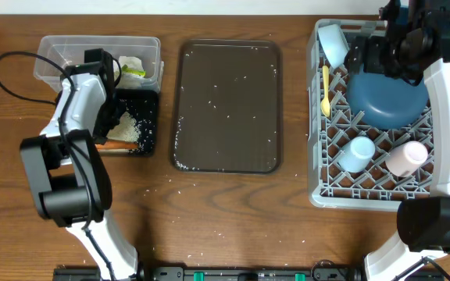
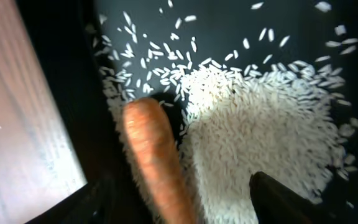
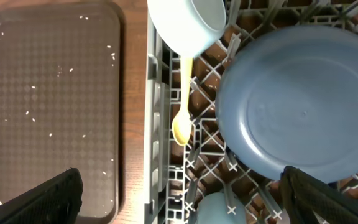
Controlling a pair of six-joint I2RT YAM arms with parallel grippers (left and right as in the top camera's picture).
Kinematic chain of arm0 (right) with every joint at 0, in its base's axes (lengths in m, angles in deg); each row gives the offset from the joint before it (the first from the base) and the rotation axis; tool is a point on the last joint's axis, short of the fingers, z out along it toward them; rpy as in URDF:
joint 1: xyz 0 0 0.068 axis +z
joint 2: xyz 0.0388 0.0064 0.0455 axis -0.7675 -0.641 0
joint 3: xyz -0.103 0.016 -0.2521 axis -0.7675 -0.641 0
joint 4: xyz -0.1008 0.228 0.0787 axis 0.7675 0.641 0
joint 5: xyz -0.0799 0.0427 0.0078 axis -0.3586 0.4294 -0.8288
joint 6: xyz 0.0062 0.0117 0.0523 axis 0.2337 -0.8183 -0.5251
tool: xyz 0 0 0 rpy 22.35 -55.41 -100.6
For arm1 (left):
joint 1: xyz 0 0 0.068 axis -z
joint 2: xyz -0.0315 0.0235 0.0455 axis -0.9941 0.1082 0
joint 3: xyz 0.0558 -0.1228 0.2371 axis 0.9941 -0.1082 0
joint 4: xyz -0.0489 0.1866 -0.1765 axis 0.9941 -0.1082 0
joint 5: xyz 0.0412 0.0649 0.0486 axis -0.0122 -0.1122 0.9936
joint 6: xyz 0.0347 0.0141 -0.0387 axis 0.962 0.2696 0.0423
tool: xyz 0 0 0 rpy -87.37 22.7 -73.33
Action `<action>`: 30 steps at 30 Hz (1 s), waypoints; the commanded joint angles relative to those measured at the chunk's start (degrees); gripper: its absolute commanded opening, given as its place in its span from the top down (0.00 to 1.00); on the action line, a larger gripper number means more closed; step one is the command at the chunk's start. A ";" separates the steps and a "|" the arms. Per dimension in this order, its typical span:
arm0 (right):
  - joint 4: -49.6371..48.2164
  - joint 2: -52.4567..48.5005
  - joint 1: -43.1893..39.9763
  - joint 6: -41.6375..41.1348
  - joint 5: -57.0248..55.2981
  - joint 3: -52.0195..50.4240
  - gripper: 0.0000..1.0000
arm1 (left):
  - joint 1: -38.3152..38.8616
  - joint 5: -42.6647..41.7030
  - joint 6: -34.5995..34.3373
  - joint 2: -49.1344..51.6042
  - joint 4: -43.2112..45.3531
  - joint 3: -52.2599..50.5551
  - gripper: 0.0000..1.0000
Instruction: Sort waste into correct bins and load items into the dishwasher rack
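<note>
Over the left end of the desk (image 1: 233,222), the left jaws hang just above the black tray (image 1: 150,105). They are spread apart, with the carrot stick (image 2: 151,155) lying loose between them beside the heap of rice (image 2: 260,137). One side stands clear of it, so we judge it let go where food scraps belong. Behind the tray, toward the far edge, sits the clear tub (image 1: 53,53) with the crumpled paper (image 1: 131,64), dry waste kept apart.

At the right end, the right jaws hover wide and empty over the rack (image 1: 319,191). It carries the plate (image 1: 385,101), bowl (image 1: 334,40), spoon (image 1: 326,90), blue cup (image 1: 358,152) and pink cup (image 1: 407,158), so loading looks done to us. The brown serving tray (image 1: 226,105) mid-desk holds only stray grains, and more dot the desk near its front edge.

From above, the left arm hides part of the black tray. The carrot's near end is cut off in the wrist view, and we cannot tell whether the other jaw brushes it.
</note>
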 commanded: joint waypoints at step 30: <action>13.16 33.16 0.98 5.92 -3.82 0.04 0.01 | -0.28 0.94 2.78 -23.06 -2.84 2.34 0.02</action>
